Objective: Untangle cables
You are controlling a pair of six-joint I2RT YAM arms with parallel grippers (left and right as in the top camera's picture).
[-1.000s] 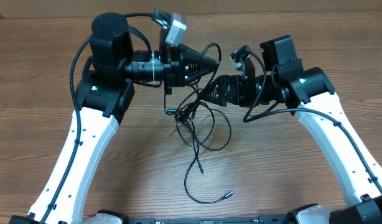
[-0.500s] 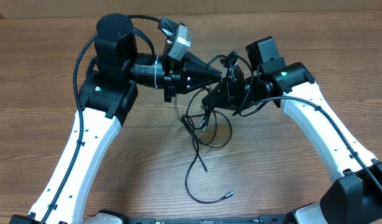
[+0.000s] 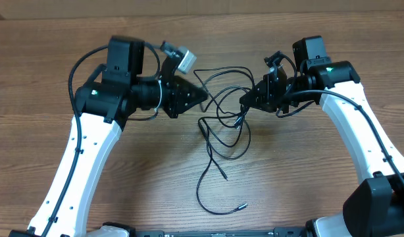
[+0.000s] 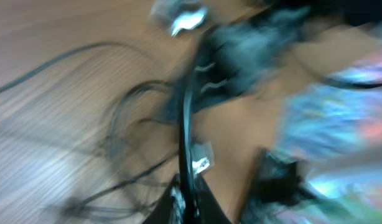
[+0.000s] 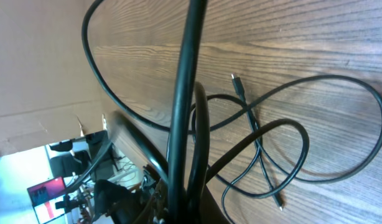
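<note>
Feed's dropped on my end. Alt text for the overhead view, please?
Left fingers and right fingers, facing each other over a wooden table, are each shut on a strand of the tangled black cables spread between them. Loops lie below the tangle, and two free ends trail toward the frame's bottom.

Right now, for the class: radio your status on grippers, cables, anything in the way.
Left gripper shut on cables. Right gripper shut on cables too. Loops strung between them, tails on table. Nothing seen in the way.

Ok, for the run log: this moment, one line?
left gripper: shut on cables | right gripper: shut on cables | cables: tangled, strung between grippers
</note>
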